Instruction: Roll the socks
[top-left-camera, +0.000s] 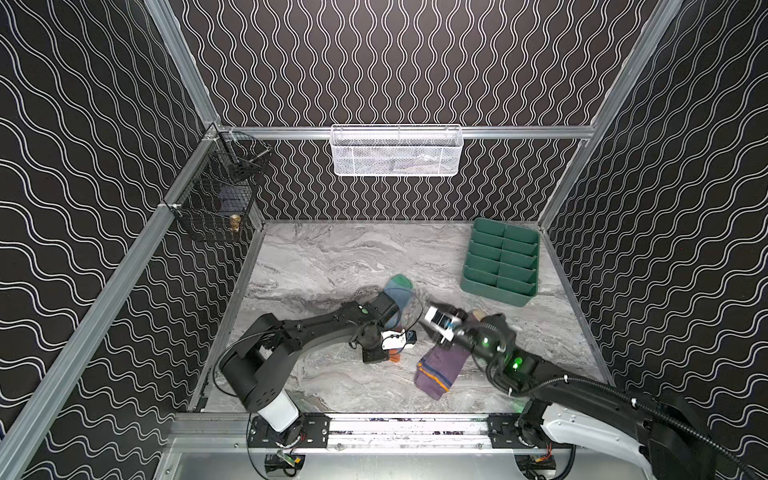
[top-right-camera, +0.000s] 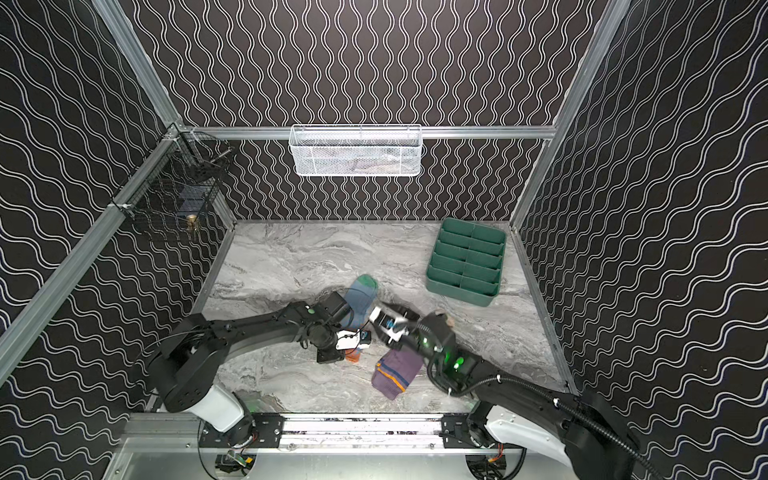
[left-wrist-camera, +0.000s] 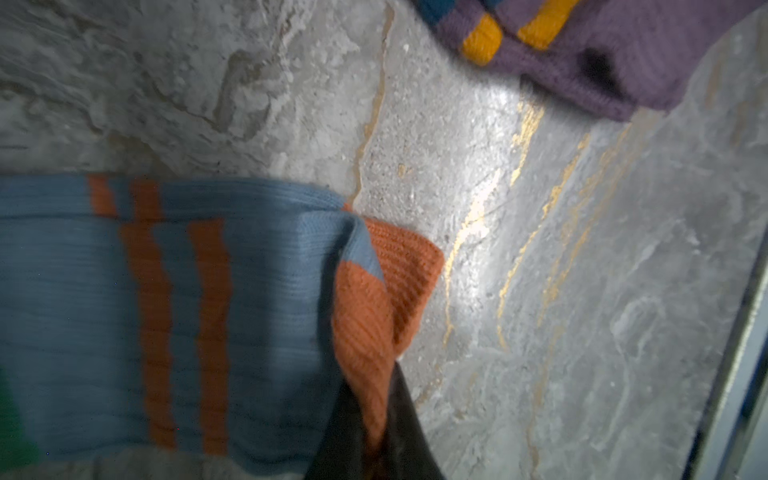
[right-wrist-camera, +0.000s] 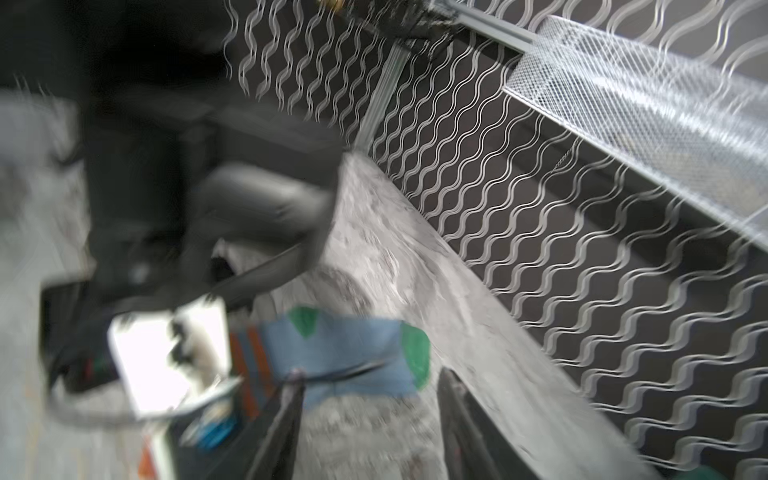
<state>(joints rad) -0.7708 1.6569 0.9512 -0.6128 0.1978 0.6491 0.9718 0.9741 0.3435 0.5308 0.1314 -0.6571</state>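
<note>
Left jaws are clamped tight on the orange cuff (left-wrist-camera: 374, 307) of the blue sock (top-left-camera: 400, 291), which lies mid-way across the bench (top-left-camera: 316, 257). My right jaws stand apart, gripping nothing, beside it. I see the purple sock (top-left-camera: 438, 368) nearby, not touching.

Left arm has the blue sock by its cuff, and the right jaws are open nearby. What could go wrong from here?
1. The left gripper pinches the blue sock only by a corner of its orange cuff. It could slip free or roll skewed.
2. The right gripper, jaws open and blurred, sits close to the left arm. They might collide.
3. The right arm crosses above the purple sock and may drag it.
</note>
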